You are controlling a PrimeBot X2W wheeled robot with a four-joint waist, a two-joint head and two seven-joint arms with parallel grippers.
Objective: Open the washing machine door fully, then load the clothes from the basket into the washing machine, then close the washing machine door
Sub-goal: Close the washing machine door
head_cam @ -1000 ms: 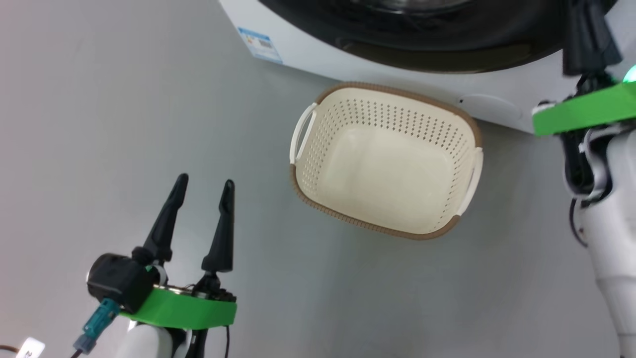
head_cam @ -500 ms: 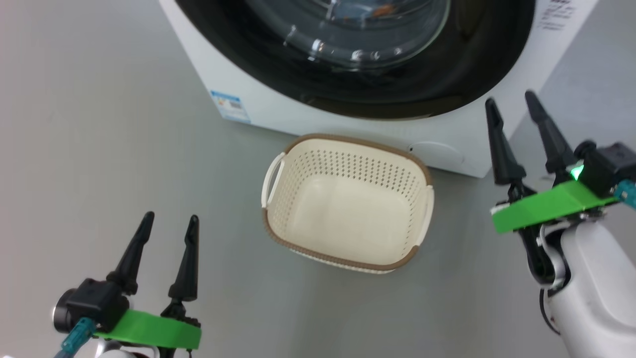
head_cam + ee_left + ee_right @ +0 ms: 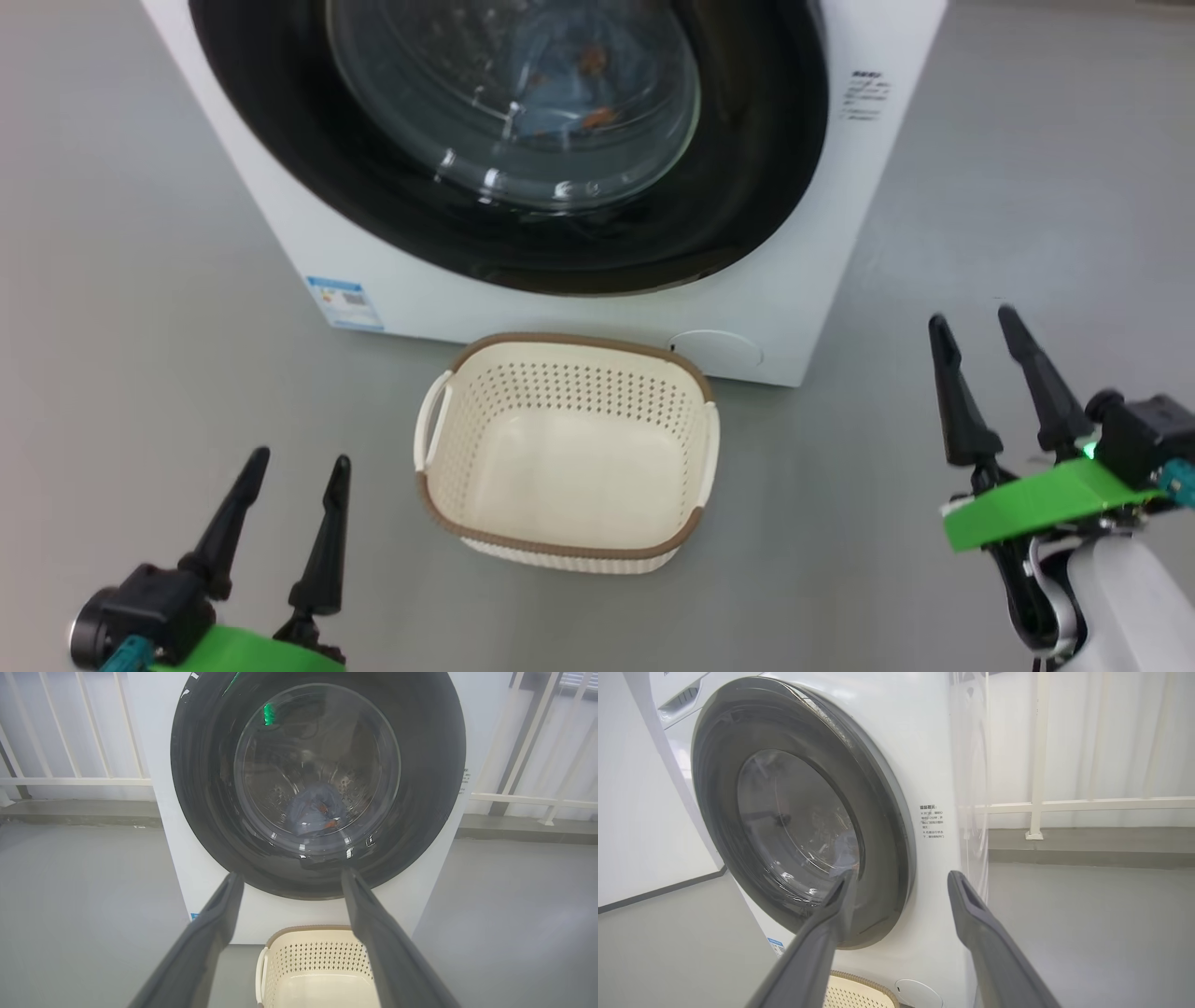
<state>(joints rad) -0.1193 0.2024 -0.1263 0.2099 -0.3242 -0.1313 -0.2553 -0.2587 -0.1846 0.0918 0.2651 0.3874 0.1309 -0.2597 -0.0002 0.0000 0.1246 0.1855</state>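
The white washing machine point(image 3: 845, 187) stands ahead with its washing machine door point(image 3: 738, 187) shut flat against the front. Through the glass window, blue clothes point(image 3: 314, 812) with orange marks lie in the drum. On the floor before the machine sits the cream basket point(image 3: 695, 532), and nothing lies in it. My left gripper point(image 3: 297, 464) hangs open at the lower left, apart from the basket. Off to the lower right my right gripper point(image 3: 976, 318) is open too, beside the machine's right corner. Neither holds anything.
Grey floor point(image 3: 140, 308) spreads to both sides of the machine. A white railing point(image 3: 70, 781) runs behind it. A small blue label point(image 3: 344, 302) and a round cover point(image 3: 719, 352) sit low on the machine's front.
The head camera has tilted up, bringing the door window into view. My right gripper moved from near the door to the lower right and now stands open. The left gripper stays open.
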